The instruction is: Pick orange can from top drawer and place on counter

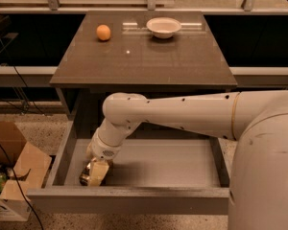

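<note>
The orange can (87, 174), shiny gold-brown, lies on the floor of the open top drawer (158, 163) in its front left corner. My gripper (98, 170) reaches down from the white arm into that corner and sits right on the can, covering its right side. The can rests on the drawer floor. The counter (144, 56) is the glossy brown tabletop above the drawer.
A round orange fruit (103, 32) and a white bowl (163, 27) sit at the back of the counter. A cardboard box (12, 169) stands on the floor left of the drawer. My white arm (192, 114) spans the drawer from the right.
</note>
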You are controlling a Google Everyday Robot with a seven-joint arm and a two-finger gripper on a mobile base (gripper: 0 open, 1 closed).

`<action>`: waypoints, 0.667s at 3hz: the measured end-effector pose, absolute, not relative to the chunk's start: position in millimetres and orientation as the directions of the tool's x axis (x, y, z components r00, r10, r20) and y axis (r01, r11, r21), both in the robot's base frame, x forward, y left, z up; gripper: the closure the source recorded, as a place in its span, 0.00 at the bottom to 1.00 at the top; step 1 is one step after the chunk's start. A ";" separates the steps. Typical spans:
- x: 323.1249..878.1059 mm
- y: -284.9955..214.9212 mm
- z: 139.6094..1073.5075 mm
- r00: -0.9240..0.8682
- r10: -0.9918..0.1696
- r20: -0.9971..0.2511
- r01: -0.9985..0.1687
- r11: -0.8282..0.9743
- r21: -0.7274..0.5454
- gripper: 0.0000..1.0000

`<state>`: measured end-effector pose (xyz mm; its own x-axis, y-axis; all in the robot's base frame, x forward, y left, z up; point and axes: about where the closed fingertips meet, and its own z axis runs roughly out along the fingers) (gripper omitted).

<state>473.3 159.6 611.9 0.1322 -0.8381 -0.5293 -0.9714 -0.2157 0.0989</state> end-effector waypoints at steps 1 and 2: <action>473.3 159.6 612.0 0.132 -0.838 -0.529 -0.971 -0.216 0.099 1.00; 473.2 159.6 612.0 0.132 -0.838 -0.529 -0.971 -0.216 0.099 1.00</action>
<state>473.2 159.6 612.0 0.1323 -0.8381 -0.5293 -0.9714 -0.2158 0.0989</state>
